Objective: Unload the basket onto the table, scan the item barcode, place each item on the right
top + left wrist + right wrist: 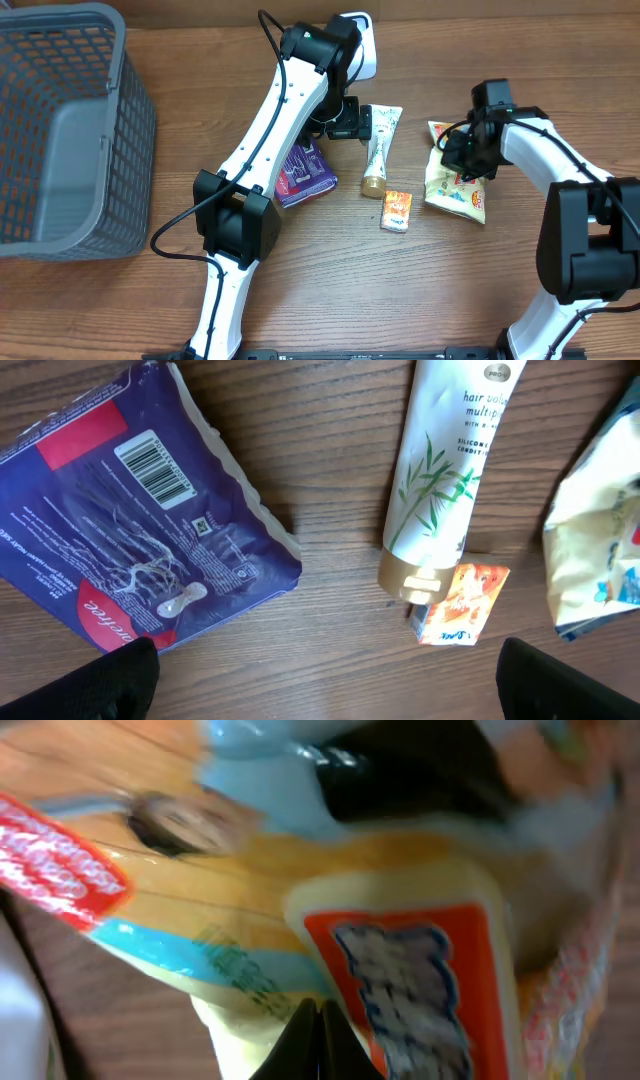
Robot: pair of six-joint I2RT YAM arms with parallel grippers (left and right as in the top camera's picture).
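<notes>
A yellow snack bag [458,190] lies at the right of the wooden table. My right gripper [463,157] is down on the middle of its face. In the right wrist view the bag [300,890] fills the frame, blurred and very close, and the gripper [318,1010] is shut with its tips on the bag's printed face. My left gripper [345,120] hangs open over bare wood [320,680], holding nothing. Beyond it lie a purple packet [130,510] with its barcode facing up, a white tube [445,460] and a small orange sachet [462,603].
A grey mesh basket [130,130] stands at the far left. A white device [365,50] sits at the back edge behind the left arm. The purple packet [305,172], the tube [379,148] and the sachet [397,211] lie between the two arms.
</notes>
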